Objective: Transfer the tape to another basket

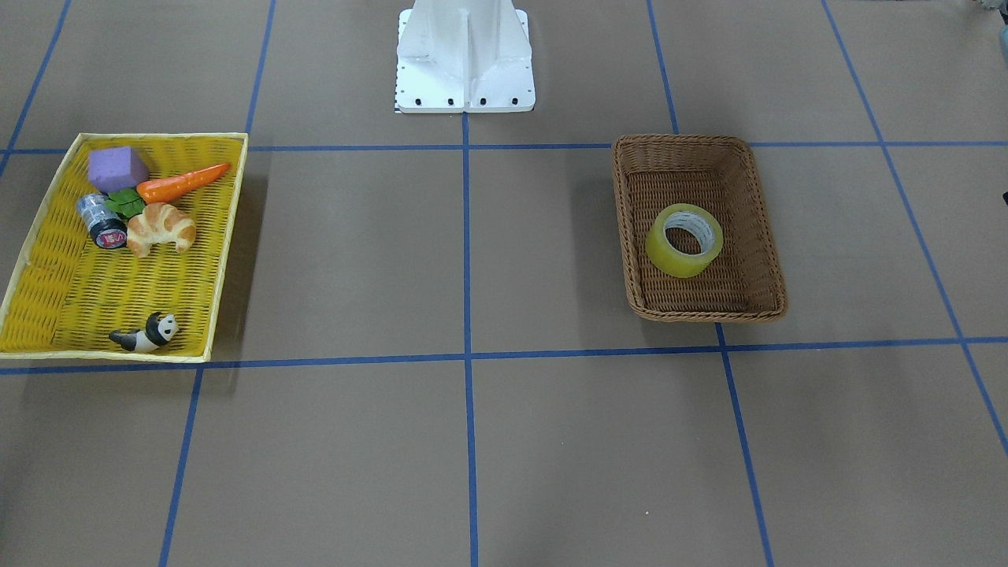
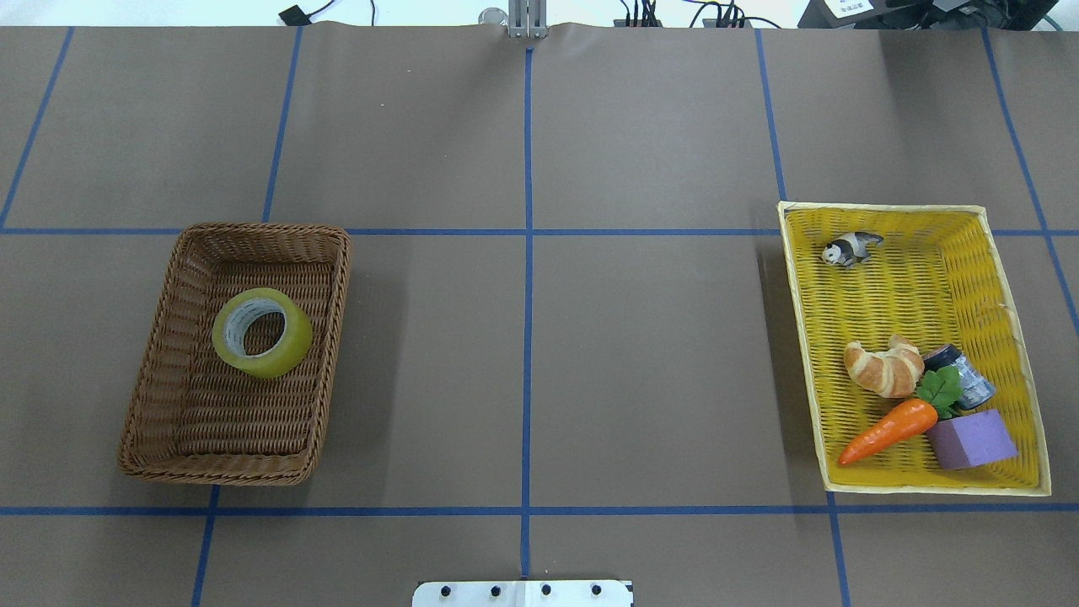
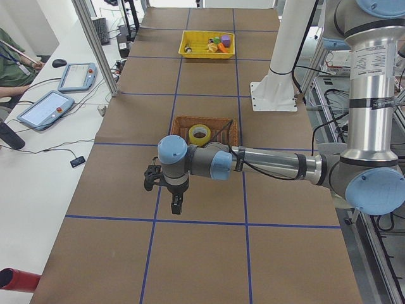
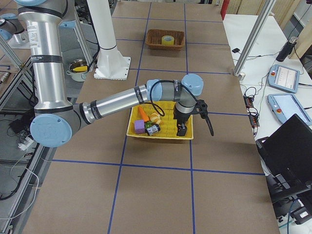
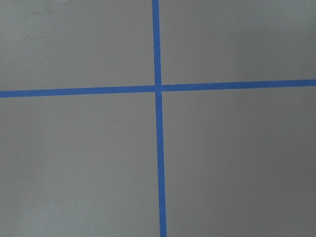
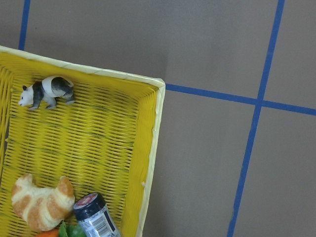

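Observation:
The tape [image 2: 282, 350], a wide yellow roll with a white core, lies flat inside the brown wicker basket [image 2: 211, 472] on my left side. It also shows in the front view [image 1: 669, 256], in the basket [image 1: 709, 313]. My left gripper [image 3: 175, 206] hangs over bare table beside that basket; its wrist view shows only blue lines. My right gripper [image 4: 182, 130] hangs over the outer edge of the yellow tray [image 4: 161, 135]. I cannot tell whether either gripper is open or shut.
The shallow yellow tray [image 2: 927, 487] on my right holds a croissant [image 2: 883, 367], a carrot [image 2: 889, 428], a purple block [image 2: 969, 438], a small silver-black cylinder [image 2: 961, 375] and a panda figure [image 2: 851, 247]. The white robot base [image 1: 465, 63] stands at the table's edge.

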`<action>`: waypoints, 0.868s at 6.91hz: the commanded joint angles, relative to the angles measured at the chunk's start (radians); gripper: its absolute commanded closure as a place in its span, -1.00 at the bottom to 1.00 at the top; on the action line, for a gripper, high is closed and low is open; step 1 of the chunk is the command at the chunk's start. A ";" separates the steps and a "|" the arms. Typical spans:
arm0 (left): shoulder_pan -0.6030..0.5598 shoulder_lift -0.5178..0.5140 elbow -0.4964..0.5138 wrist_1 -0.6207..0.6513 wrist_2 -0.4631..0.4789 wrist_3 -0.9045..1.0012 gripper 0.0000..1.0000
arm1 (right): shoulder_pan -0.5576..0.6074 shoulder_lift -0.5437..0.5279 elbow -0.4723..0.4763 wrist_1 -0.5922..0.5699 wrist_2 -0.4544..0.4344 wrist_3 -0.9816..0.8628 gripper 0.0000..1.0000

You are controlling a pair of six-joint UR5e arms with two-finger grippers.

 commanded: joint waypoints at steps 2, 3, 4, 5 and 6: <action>-0.001 0.000 0.007 0.000 0.000 -0.002 -0.97 | -0.002 -0.001 -0.003 0.000 0.000 0.000 -1.00; -0.001 0.000 0.007 0.000 0.000 -0.002 -0.96 | -0.002 -0.001 -0.008 0.000 0.000 0.000 -1.00; 0.001 -0.008 0.017 0.000 0.000 -0.002 -0.97 | -0.003 0.002 -0.018 0.000 0.000 -0.002 -1.00; 0.001 -0.009 0.031 -0.032 0.000 -0.003 -0.97 | -0.006 0.007 -0.029 0.002 0.011 -0.002 -1.00; 0.001 -0.011 0.075 -0.120 0.000 -0.006 -0.97 | -0.023 0.013 -0.067 0.073 0.031 0.000 -1.00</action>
